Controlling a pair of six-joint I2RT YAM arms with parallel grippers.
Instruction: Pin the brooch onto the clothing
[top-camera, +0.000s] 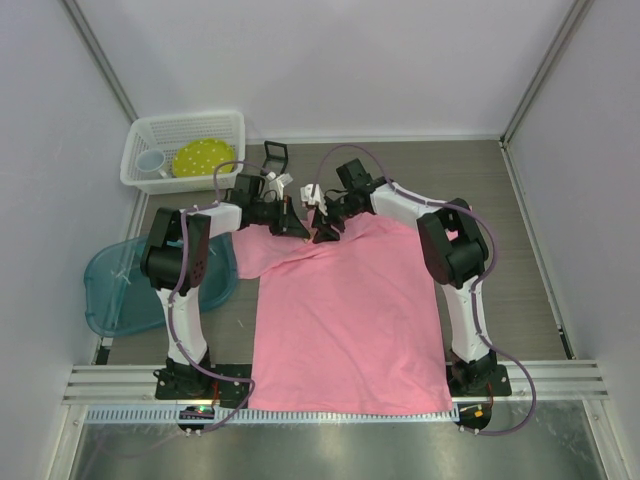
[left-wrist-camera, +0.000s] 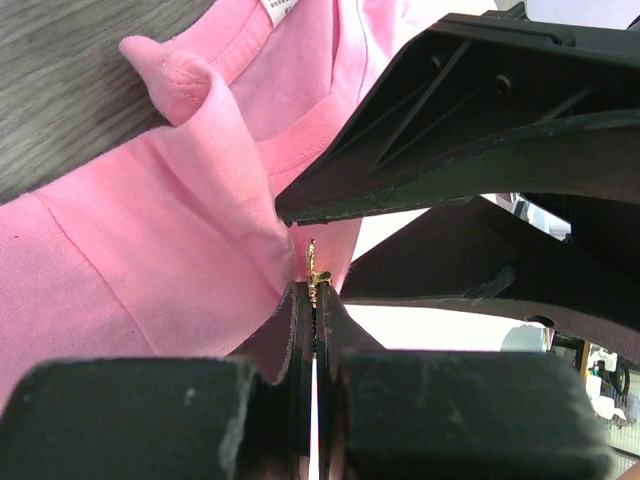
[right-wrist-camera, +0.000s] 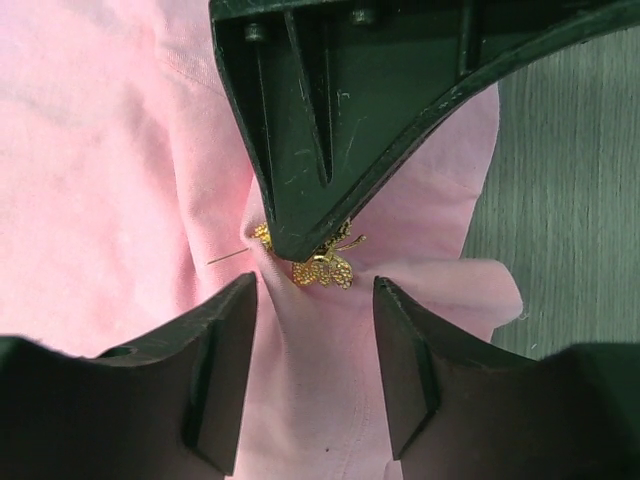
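Observation:
The clothing, a pink T-shirt (top-camera: 345, 320), lies flat on the table with its collar at the far end. Both grippers meet at the collar. My left gripper (left-wrist-camera: 315, 290) is shut on the small gold brooch (left-wrist-camera: 314, 266), seen edge-on and pressed against a raised fold of pink fabric. In the right wrist view the brooch (right-wrist-camera: 328, 270) peeks out under a left finger (right-wrist-camera: 330, 130), and its thin pin (right-wrist-camera: 228, 258) sticks out to the left over the cloth. My right gripper (right-wrist-camera: 315, 290) is open, its fingers either side of that fold just below the brooch.
A white basket (top-camera: 150, 180) holding a yellow plate (top-camera: 203, 157) and a cup stands at the far left. A blue tray (top-camera: 105, 290) lies beside the left arm. A small black box (top-camera: 275, 155) stands open behind the grippers. White walls close in the table.

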